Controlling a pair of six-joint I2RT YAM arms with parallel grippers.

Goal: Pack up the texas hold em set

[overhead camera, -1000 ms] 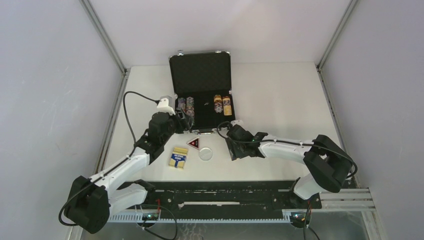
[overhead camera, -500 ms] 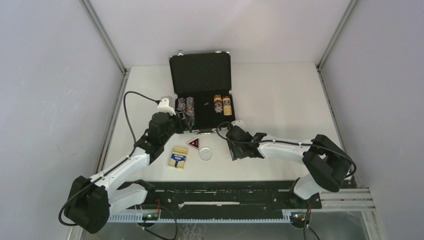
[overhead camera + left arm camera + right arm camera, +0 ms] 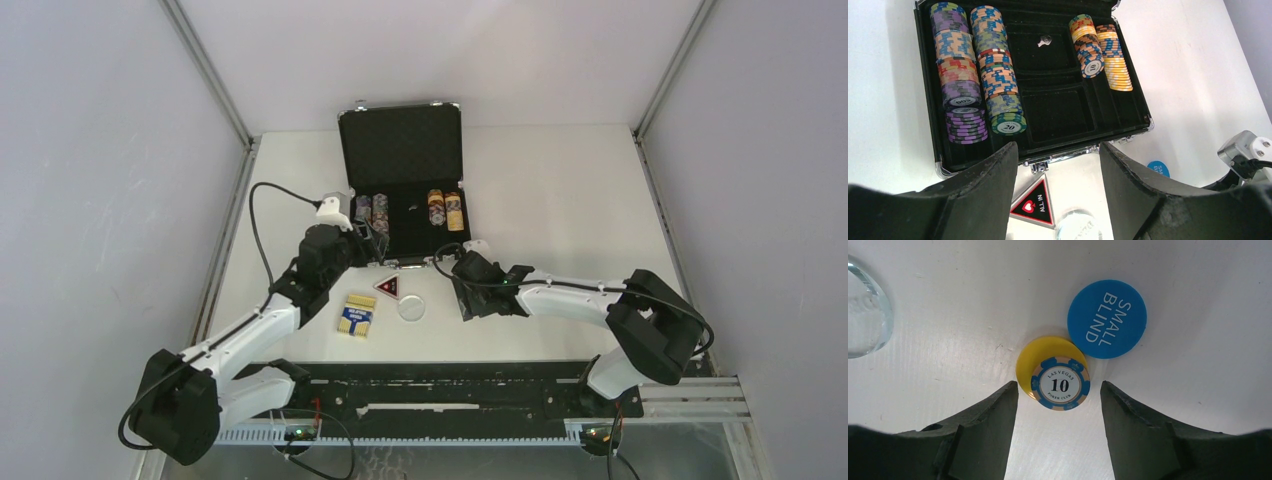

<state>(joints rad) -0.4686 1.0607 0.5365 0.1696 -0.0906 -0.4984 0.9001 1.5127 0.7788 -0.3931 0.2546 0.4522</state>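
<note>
Briefcase [image 3: 400, 145]: open on the table [image 3: 560, 190], lid standing upright at its far side.
Poker chips [image 3: 960, 75]: two long rows lie in the briefcase's left compartments and two shorter rows in its right compartments. A small metal piece [image 3: 1044, 41] lies in a middle compartment.
Triangular token [image 3: 1034, 205]: flat on the table just in front of the briefcase's front latch, reading "ALL IN".
Clear disc [image 3: 411, 308]: in front of the briefcase, just beyond the token.
Card box [image 3: 357, 315]: in front of the briefcase's left front corner, farther out than the token.
Yellow disc [image 3: 1045, 357]: in front of the briefcase's right front corner, with a loose chip [image 3: 1060, 385] marked 10 lying partly on top of it.
Blue disc [image 3: 1107, 319]: marked "SMALL BLIND", just beside the yellow disc; contact cannot be judged.
Left gripper [image 3: 1058, 150]: over the briefcase's front edge, jaws spread wide, holding nothing.
Right gripper [image 3: 1058, 387]: above the loose chip, fingers wide apart on either side, gripping nothing.
</note>
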